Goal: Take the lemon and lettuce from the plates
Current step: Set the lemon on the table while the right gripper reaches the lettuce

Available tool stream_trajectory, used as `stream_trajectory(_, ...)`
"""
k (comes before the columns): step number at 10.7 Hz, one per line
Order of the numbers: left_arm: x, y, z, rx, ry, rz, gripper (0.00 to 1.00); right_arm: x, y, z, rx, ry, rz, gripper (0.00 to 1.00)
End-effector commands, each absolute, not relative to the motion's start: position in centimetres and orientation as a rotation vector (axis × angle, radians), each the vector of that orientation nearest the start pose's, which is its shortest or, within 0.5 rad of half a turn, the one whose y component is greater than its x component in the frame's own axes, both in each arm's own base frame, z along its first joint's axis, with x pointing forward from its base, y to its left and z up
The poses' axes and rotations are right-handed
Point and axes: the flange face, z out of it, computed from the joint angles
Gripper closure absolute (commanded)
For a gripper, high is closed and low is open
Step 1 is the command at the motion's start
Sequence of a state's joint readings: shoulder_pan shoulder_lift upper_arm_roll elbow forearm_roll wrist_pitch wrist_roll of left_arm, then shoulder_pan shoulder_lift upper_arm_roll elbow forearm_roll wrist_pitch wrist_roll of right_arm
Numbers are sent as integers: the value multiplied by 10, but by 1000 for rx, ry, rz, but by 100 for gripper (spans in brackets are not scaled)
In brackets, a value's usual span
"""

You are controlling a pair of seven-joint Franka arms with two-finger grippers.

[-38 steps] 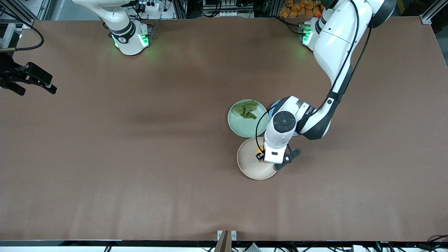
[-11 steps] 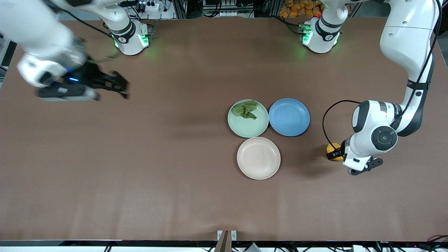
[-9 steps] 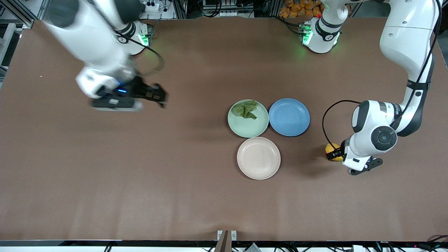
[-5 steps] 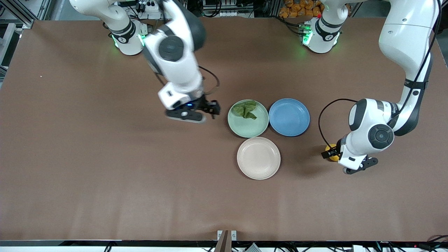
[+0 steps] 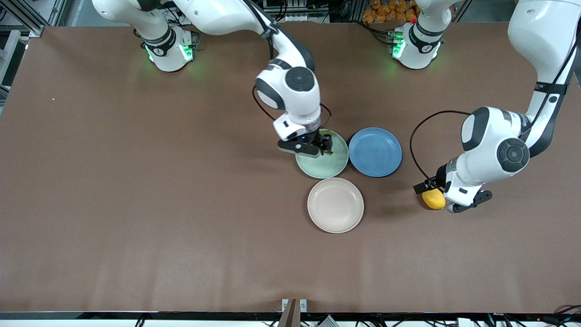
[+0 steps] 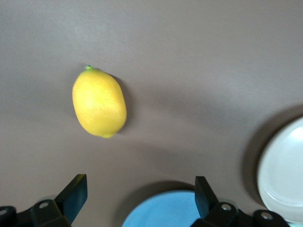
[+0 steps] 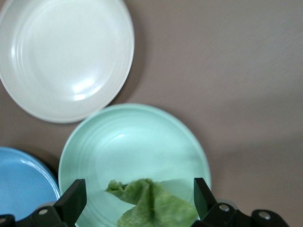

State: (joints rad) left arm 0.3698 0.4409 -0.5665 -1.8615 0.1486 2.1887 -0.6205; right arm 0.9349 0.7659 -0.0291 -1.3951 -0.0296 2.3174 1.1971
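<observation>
The yellow lemon [image 5: 433, 200] lies on the bare table toward the left arm's end, off the plates. Above and beside it my left gripper [image 5: 429, 189] hangs open and holds nothing; the left wrist view shows the lemon [image 6: 99, 101] well clear of the fingers [image 6: 73, 196]. My right gripper [image 5: 323, 146] is open over the pale mint plate [image 5: 327, 167]. The green lettuce [image 7: 156, 205] lies on that plate [image 7: 137, 142] between the spread fingers. In the front view the gripper hides most of the lettuce. The beige plate [image 5: 335, 205] holds nothing.
A blue plate [image 5: 375, 152] with nothing on it sits beside the mint plate, toward the left arm's end. The three plates stand close together mid-table. Brown table surface stretches all around them.
The left arm carried the lemon from the beige plate to the table and has lifted off it. The right arm swung in from its end of the table to the mint plate.
</observation>
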Motion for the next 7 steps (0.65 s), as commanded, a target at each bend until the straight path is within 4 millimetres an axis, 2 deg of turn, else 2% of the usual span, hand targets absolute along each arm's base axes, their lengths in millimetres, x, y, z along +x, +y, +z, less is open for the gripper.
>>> stream_trajectory(1,622,-95,333,-3188,-660,66,0,446,621,231,-3021,347,-224,0)
stream_trajectory(2,630,-87,343,-3190,-673,23,0,440,627,221,-3031,331,-218,0)
stream_trajectory(5,650,-34,372,-3174,-781,-88,0,415,640,209,-3061,272,-217,0)
stream_trajectory(6,655,-3,381,-3163,-823,-124,0,411,640,201,-3076,274,-234,0)
stream_trajectory(7,657,18,385,-3166,-803,-144,0,410,639,191,-3095,275,-261,3)
